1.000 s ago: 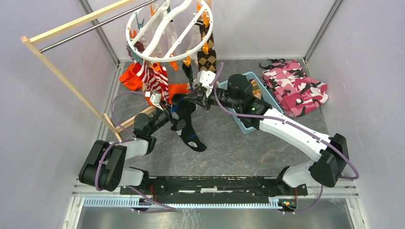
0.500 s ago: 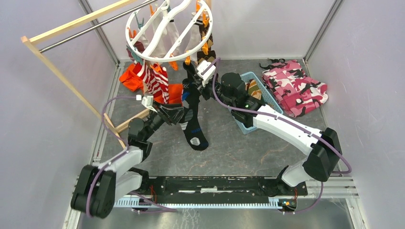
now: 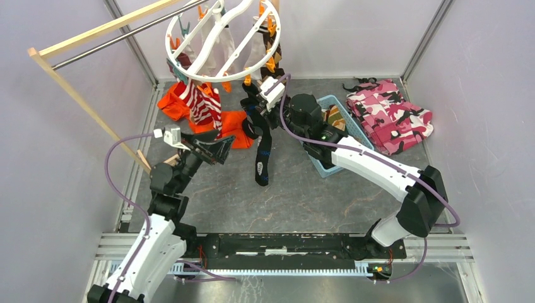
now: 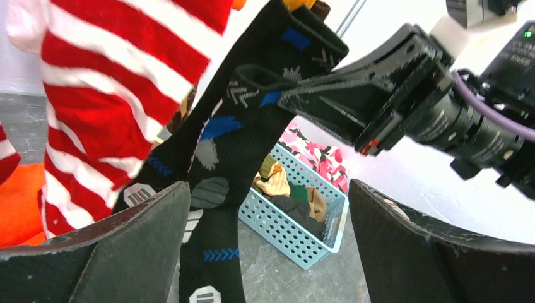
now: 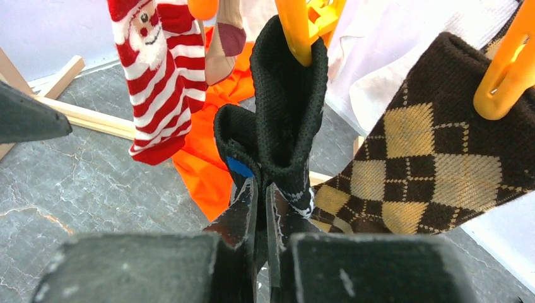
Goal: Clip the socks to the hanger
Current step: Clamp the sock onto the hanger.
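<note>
The hanger (image 3: 221, 39), a white ring with orange and teal clips, hangs at the back. A black sock with blue marks (image 3: 262, 148) dangles from it; an orange clip (image 5: 294, 28) bites its cuff (image 5: 287, 95). My right gripper (image 5: 260, 208) is shut on that cuff just under the clip. My left gripper (image 4: 271, 252) is open and apart from the black sock (image 4: 230, 145), to its left (image 3: 219, 146). A red-and-white striped sock (image 5: 151, 82) and a brown argyle sock (image 5: 429, 164) hang from the ring on either side.
A blue basket (image 3: 351, 121) holding more socks (image 4: 287, 189) sits under my right arm. Pink camouflage cloth (image 3: 391, 117) lies at the back right. An orange garment (image 3: 173, 101) lies under the ring. The wooden rack (image 3: 82, 101) slants along the left.
My left gripper opened, let go of the black sock and drew back to the left. My right gripper moved the cuff toward the back; the sock now hangs straight.
</note>
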`<control>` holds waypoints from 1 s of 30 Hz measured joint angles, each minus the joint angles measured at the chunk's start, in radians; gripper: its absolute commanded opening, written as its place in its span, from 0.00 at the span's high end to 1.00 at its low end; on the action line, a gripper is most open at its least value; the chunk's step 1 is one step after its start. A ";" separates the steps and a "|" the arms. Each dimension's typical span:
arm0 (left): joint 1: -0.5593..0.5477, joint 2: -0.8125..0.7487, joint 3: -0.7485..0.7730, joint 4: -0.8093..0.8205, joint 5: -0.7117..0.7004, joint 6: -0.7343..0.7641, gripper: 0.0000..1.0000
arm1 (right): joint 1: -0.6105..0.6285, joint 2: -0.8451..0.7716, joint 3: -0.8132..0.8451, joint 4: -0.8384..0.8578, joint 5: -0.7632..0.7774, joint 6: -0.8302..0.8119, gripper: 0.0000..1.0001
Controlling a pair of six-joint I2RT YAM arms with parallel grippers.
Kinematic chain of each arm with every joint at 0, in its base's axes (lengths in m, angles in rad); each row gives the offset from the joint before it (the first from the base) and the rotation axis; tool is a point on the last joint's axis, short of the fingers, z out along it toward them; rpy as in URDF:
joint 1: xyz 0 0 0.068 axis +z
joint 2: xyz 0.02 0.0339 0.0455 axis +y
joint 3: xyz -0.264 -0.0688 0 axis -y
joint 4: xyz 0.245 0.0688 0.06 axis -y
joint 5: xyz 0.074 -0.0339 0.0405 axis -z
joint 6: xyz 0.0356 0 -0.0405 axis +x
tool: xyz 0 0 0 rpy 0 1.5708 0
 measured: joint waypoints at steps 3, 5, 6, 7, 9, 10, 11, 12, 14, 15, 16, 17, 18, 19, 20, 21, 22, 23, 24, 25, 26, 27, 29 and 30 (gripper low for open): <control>0.000 0.048 0.081 -0.047 -0.007 -0.019 0.00 | 0.000 0.005 0.005 0.000 0.000 0.000 1.00; 0.000 0.089 0.133 -0.061 -0.006 -0.038 0.00 | 0.000 0.005 0.006 0.000 0.000 0.001 1.00; 0.000 0.117 0.169 -0.064 -0.005 -0.051 0.00 | 0.000 0.005 0.007 0.000 0.000 0.001 1.00; 0.000 0.130 0.184 -0.065 -0.005 -0.058 0.01 | 0.000 0.005 0.008 0.000 0.000 0.001 1.00; 0.000 0.170 0.225 -0.068 -0.006 -0.081 0.04 | 0.000 0.005 0.011 -0.001 -0.001 0.001 1.00; 0.000 0.185 0.243 -0.072 -0.006 -0.090 0.05 | 0.000 0.005 0.012 -0.001 -0.001 0.001 1.00; 0.000 0.199 0.263 -0.081 -0.007 -0.097 0.06 | 0.000 0.005 0.013 -0.001 -0.001 0.002 1.00; 0.000 0.216 0.289 -0.089 -0.007 -0.104 0.07 | 0.000 0.005 0.015 -0.001 -0.001 0.002 1.00; 0.000 0.247 0.340 -0.108 -0.010 -0.110 0.09 | 0.000 0.006 0.017 -0.001 -0.003 0.004 1.00; 0.000 0.260 0.360 -0.114 -0.012 -0.114 0.10 | 0.000 0.006 0.017 -0.001 -0.005 0.005 1.00; 0.000 0.274 0.383 -0.117 -0.016 -0.116 0.11 | 0.000 0.007 0.018 -0.001 -0.005 0.005 1.00; 0.000 0.287 0.404 -0.122 -0.024 -0.117 0.12 | 0.000 0.008 0.019 -0.001 -0.005 0.005 1.00; 0.000 0.297 0.420 -0.129 -0.030 -0.117 0.12 | 0.000 0.009 0.021 -0.002 -0.005 0.005 1.00; 0.000 0.304 0.430 -0.134 -0.033 -0.117 0.12 | 0.000 0.011 0.024 -0.004 -0.005 0.006 1.00; 0.000 0.311 0.439 -0.140 -0.040 -0.117 0.13 | 0.000 0.012 0.028 -0.007 -0.005 0.008 1.00; 0.000 0.320 0.449 -0.150 -0.053 -0.117 0.13 | 0.000 0.013 0.029 -0.007 -0.005 0.008 1.00; 0.000 0.328 0.455 -0.157 -0.059 -0.117 0.13 | 0.000 0.013 0.030 -0.008 -0.006 0.008 1.00; 0.000 0.338 0.462 -0.168 -0.068 -0.117 0.13 | 0.000 0.014 0.030 -0.008 -0.006 0.008 1.00; 0.000 0.351 0.470 -0.180 -0.079 -0.117 0.13 | 0.000 0.014 0.030 -0.008 -0.006 0.008 1.00; 0.000 0.365 0.483 -0.198 -0.087 -0.117 0.13 | 0.000 0.014 0.030 -0.009 -0.006 0.008 1.00; 0.000 0.373 0.489 -0.208 -0.092 -0.116 0.13 | 0.000 0.014 0.030 -0.010 -0.006 0.008 1.00; 0.000 0.384 0.500 -0.224 -0.103 -0.116 0.13 | 0.000 0.014 0.030 -0.010 -0.007 0.008 1.00; 0.000 0.395 0.510 -0.237 -0.112 -0.115 0.13 | 0.000 0.014 0.031 -0.013 -0.008 0.008 1.00; 0.000 0.400 0.515 -0.240 -0.116 -0.114 0.13 | 0.000 0.015 0.032 -0.014 -0.008 0.008 1.00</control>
